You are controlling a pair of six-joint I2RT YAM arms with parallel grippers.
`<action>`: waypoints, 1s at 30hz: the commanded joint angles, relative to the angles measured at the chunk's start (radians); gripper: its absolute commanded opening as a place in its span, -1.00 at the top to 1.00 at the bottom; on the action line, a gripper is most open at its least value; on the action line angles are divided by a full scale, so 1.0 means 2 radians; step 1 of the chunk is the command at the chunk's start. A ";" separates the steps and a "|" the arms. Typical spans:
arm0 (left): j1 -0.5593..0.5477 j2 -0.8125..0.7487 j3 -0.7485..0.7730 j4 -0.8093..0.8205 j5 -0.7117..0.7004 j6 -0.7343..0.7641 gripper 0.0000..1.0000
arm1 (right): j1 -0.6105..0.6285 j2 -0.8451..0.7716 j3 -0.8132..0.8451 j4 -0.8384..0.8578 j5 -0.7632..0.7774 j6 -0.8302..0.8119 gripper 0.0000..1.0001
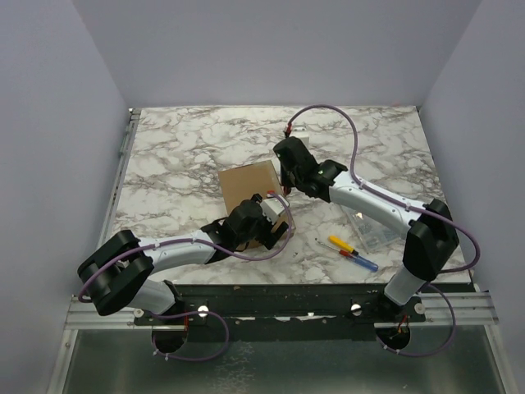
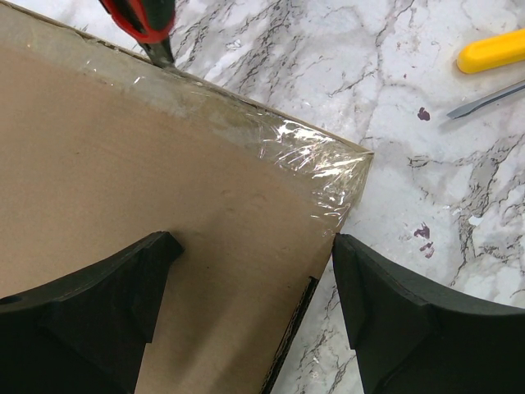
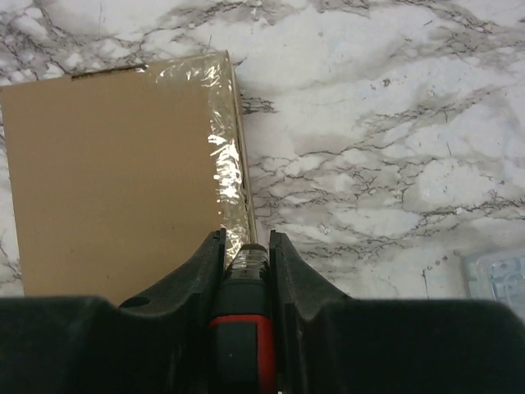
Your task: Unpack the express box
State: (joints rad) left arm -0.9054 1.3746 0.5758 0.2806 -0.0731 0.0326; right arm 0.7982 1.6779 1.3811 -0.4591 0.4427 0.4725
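Note:
The express box (image 1: 246,187) is a flat brown cardboard mailer lying shut on the marble table, with clear tape (image 3: 228,164) along its right edge. My right gripper (image 3: 246,240) is shut on a red and black tool (image 3: 244,328). The tool's tip (image 2: 162,53) rests about midway along that taped edge. My left gripper (image 2: 254,246) is open and straddles the box's near right edge. One finger (image 2: 123,287) hangs over the cardboard top and the other finger (image 2: 394,312) over the table beside the box. In the top view the left gripper (image 1: 277,215) is at the box's near right corner, and the right gripper (image 1: 285,182) is farther back along the right edge.
A clear plastic case (image 1: 373,230) lies right of the box, under the right arm. A yellow-handled screwdriver (image 1: 343,244) and a blue-handled one (image 1: 365,263) lie near the table's front edge. Grey walls stand on three sides.

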 commanded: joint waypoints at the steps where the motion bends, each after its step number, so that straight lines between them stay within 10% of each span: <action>1: 0.008 0.019 -0.005 -0.015 -0.052 -0.012 -0.67 | 0.029 -0.019 -0.008 -0.082 -0.026 0.017 0.99; 30: 0.009 0.023 -0.004 -0.016 -0.054 -0.014 -0.66 | 0.107 -0.117 -0.102 -0.116 -0.002 0.108 1.00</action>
State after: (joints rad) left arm -0.9104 1.3785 0.5758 0.2874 -0.0845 0.0257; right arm 0.9386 1.4673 1.2133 -0.6201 0.5461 0.6296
